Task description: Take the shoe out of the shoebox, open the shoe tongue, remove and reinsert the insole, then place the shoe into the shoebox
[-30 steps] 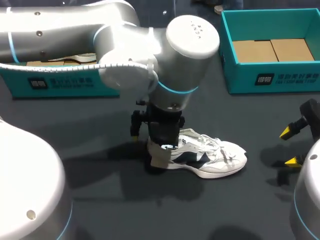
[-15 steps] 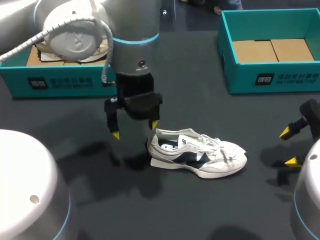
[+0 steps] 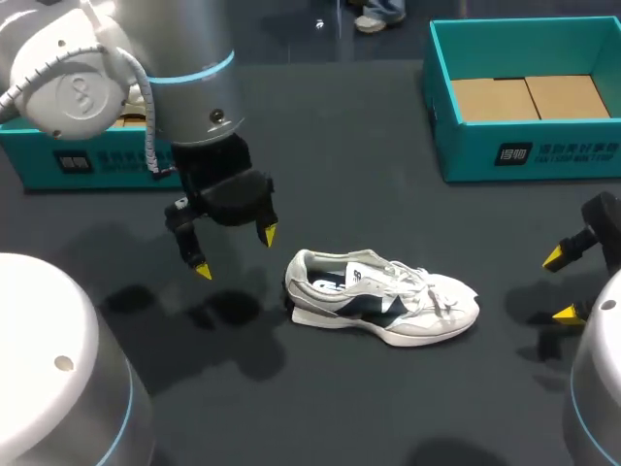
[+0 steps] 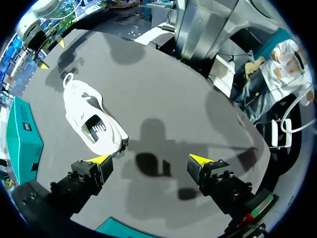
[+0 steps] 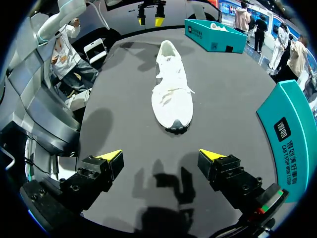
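Table (image 3: 388, 417): dark grey top, carrying two boxes and one shoe. Left arm (image 3: 146, 68): comes in from the left, passes over the left box and ends above the table short of the middle. Right arm (image 3: 597, 388): stands at the right edge, wrist low over the table. Right box (image 3: 524, 150): teal, open, at the far right of the table, showing only a brown cardboard floor. Left box (image 3: 97, 160): teal, at the far left, largely hidden by the left arm; something white lies in it, not identifiable. Shoe (image 3: 388, 296): white with dark side panels, standing on its sole on the bare table near the middle, outside both boxes, between the two grippers, heel towards the left arm and toe towards the right arm. Left gripper (image 3: 236, 252): just beside the heel, apart from it, raised over the table; the left wrist view shows the fingers spread wide with nothing between them and the shoe (image 4: 91, 121) ahead. Right gripper (image 3: 558, 285): well apart from the toe, fingers likewise parted and holding nothing; the right wrist view shows the shoe (image 5: 172, 94) ahead, toe nearest
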